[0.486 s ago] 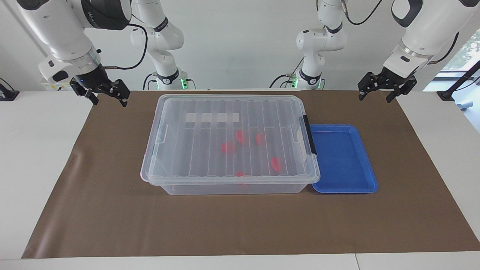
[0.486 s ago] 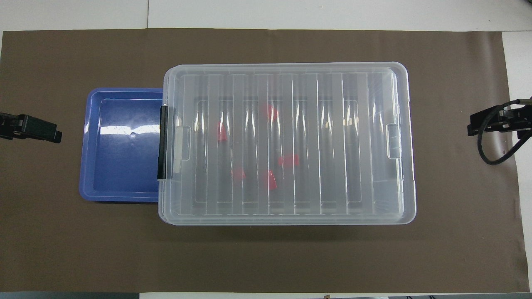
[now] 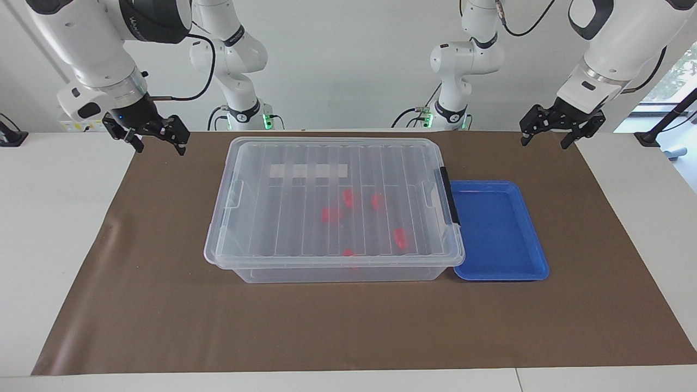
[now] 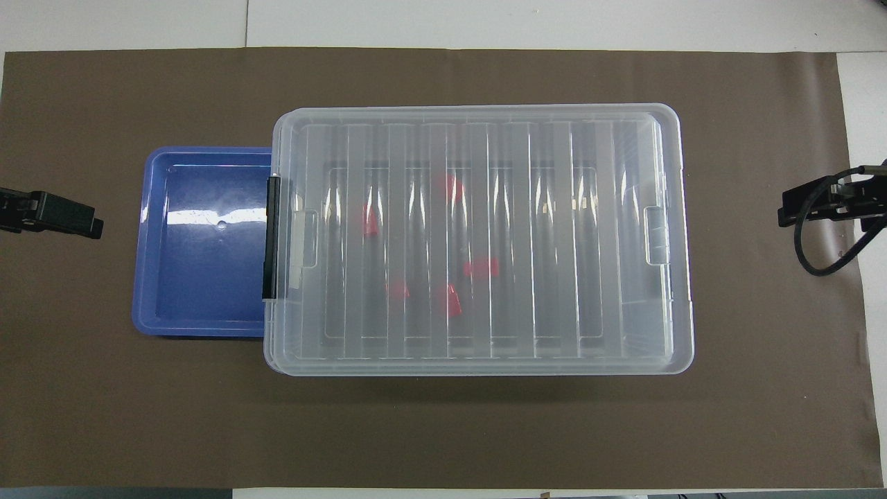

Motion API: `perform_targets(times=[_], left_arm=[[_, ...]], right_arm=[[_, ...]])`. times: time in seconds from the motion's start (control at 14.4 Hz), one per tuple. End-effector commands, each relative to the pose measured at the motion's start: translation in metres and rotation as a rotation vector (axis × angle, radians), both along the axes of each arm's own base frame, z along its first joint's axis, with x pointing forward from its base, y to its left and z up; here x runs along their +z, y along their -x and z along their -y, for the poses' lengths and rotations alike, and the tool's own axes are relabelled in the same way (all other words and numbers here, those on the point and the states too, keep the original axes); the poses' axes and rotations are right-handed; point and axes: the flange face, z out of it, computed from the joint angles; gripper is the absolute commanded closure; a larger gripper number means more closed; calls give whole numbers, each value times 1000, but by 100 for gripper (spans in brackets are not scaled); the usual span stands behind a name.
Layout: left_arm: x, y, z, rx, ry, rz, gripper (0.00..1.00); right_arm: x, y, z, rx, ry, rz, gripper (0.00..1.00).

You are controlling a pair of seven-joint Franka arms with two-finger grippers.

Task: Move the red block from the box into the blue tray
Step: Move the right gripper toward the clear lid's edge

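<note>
Tools [image 3: 561, 130] approx same, lid [image 3: 335, 198] shut.

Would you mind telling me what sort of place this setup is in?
Probably a robotics lab: white robot arms mounted along a table covered with a brown mat, holding just a clear box and blue tray.

A clear, glossy plastic box [image 3: 335, 209] with a ribbed see-through lid is sitting on a matt brown paper-like mat [image 3: 348, 326]. Beside it, a smooth blue plastic tray [image 3: 539, 239] is catching glare. Red plastic blocks [image 3: 400, 238] are showing through.
</note>
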Motion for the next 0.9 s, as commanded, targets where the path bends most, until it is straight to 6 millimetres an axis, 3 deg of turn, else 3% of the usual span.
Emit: perform_targets(times=[0.0,0.28,0.56,0.62,0.83], left_arm=[[2,4,-2,-2,14,6,0],[2,4,-2,-2,14,6,0],[2,4,-2,-2,14,6,0],[2,4,-3,-1,14,6,0],[1,4,-2,-2,14,5,0]], right_arm=[[1,8,-4,25,-15,-9,0],[1,-1,-27,41,-38,62,0],[-32,-10,-32,36,-46,85,0],[-44,-17,-49,62,-46,86,0],[-81,-36,-76,22,-41,74,0]])
